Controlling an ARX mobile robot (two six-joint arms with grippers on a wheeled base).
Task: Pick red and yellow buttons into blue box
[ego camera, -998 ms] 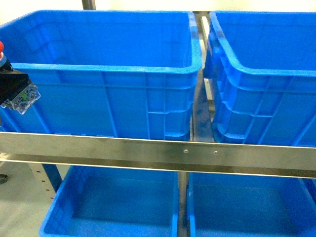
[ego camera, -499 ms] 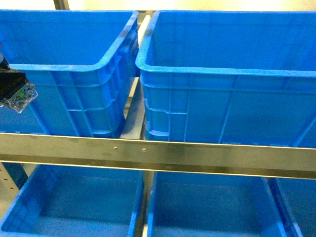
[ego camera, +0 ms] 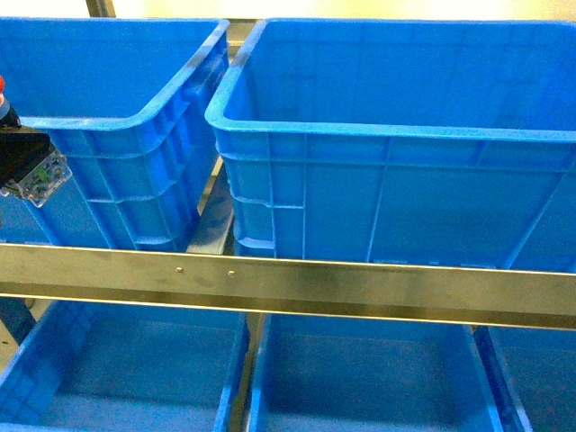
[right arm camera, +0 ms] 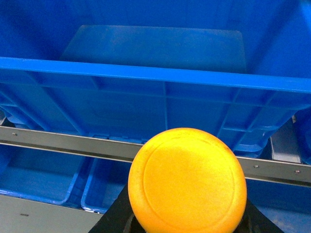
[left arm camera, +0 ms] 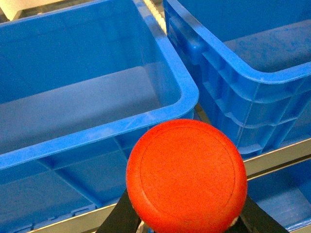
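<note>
— Claws first: what is each one holding?

— Left gripper (left arm camera: 187, 228) is clamped on the red button (left arm camera: 187, 175); its dark jaws show on either side below the red cap in the left wrist view. From my head camera I catch that button's clear plastic base (ego camera: 36, 180) and black body at the far left edge, with only a sliver of red above.

— And the other?

— My right gripper (right arm camera: 187, 228) grips the yellow button (right arm camera: 187, 181) the same way, dark jaws flanking the cap at the bottom of the right wrist view. The head camera does not show it.

— Where do the buttons sit against the crates?

— The red one hangs in front of the left blue box (left arm camera: 189, 92), below its rolled rim and outside the near wall. The yellow one is held in front of the right blue box (right arm camera: 155, 73), also outside its near wall. Both boxes stand side by side, a narrow gap between them, on a shelf fronted by a steel rail (ego camera: 360, 283).

— Anything beneath?

— More blue bins (ego camera: 360, 378) on the lower tier.
</note>
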